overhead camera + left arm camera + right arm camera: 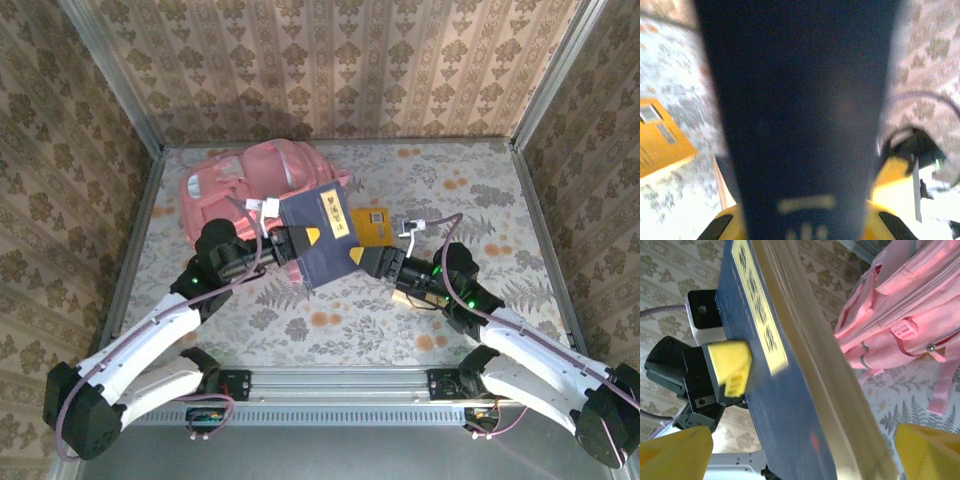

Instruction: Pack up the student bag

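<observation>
1. The left gripper is clamping a dark blue hardback book with a yellow cover label, holding it roughly flat above the floral-patterned table.
2. The large soft pink fabric student bag is lying at the far left of the table, just behind the book.
3. The right gripper is straddling the book's opposite edge, its jaws standing wide and, as far as can be seen, not pressing on it.
4. The step in hand is probably getting the book into the bag. Doing it well likely means steadying the free edge with the right gripper, or using it to spread the bag's mouth, before tipping the book narrow-end first toward the opening. A one-sided hold on a heavy book is inviting a twist.
5. A flat orange booklet is lying on the table just beside the book, seemingly waiting its turn.
6. The right wrist view is adding what the overhead view is missing: the book's pale page edges, one yellow finger of the left gripper pressing flat on the cover, and the bag's zips and straps up close. Whether the main compartment is open cannot be told.
7. The left wrist view is showing the book running between its own fingers.
</observation>
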Controlling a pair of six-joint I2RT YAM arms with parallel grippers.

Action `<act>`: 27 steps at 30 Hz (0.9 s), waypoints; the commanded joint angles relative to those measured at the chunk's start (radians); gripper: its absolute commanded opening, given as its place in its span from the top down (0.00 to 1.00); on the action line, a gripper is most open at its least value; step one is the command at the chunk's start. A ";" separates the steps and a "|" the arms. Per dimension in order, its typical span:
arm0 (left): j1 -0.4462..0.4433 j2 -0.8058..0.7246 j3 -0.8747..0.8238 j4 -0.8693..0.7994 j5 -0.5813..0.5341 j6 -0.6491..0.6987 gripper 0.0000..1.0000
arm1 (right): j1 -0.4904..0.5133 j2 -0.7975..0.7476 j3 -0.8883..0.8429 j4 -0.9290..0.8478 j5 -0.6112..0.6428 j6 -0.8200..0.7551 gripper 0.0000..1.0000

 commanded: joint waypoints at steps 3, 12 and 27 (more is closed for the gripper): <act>-0.057 -0.010 -0.028 0.306 -0.332 -0.103 1.00 | 0.097 0.045 -0.022 0.276 0.211 0.067 0.01; -0.119 0.089 -0.025 0.511 -0.442 -0.152 1.00 | 0.176 0.187 0.033 0.479 0.368 0.118 0.01; -0.170 0.133 -0.046 0.574 -0.500 -0.165 1.00 | 0.181 0.339 0.100 0.687 0.522 0.140 0.53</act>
